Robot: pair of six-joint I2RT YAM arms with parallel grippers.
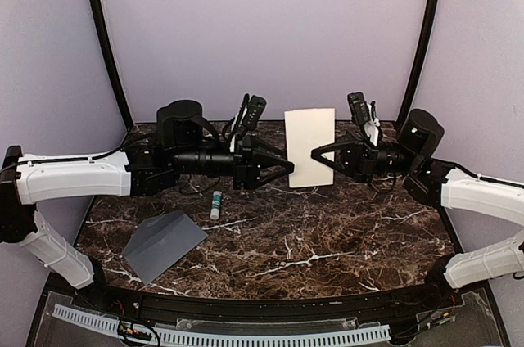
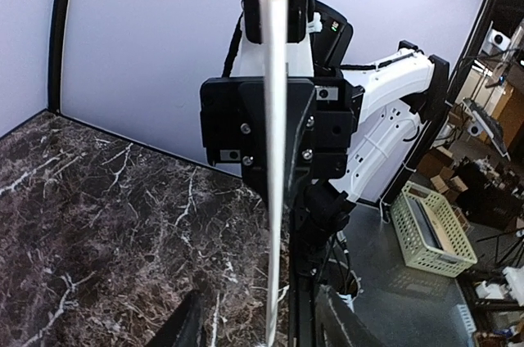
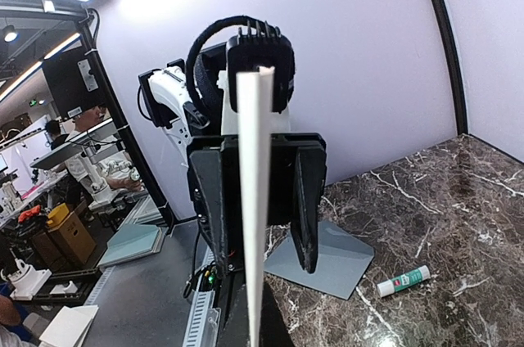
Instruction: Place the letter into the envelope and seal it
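While aloft, the letter (image 1: pixel 309 146) upright, long axis vertical.

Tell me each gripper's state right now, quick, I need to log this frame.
Left gripper: open, jaws either side of the letter, not clamping it.
Right gripper: shut on the letter.

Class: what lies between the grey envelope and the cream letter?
A small glue stick lies on the tabletop between the envelope and the letter, shown in the top external view.
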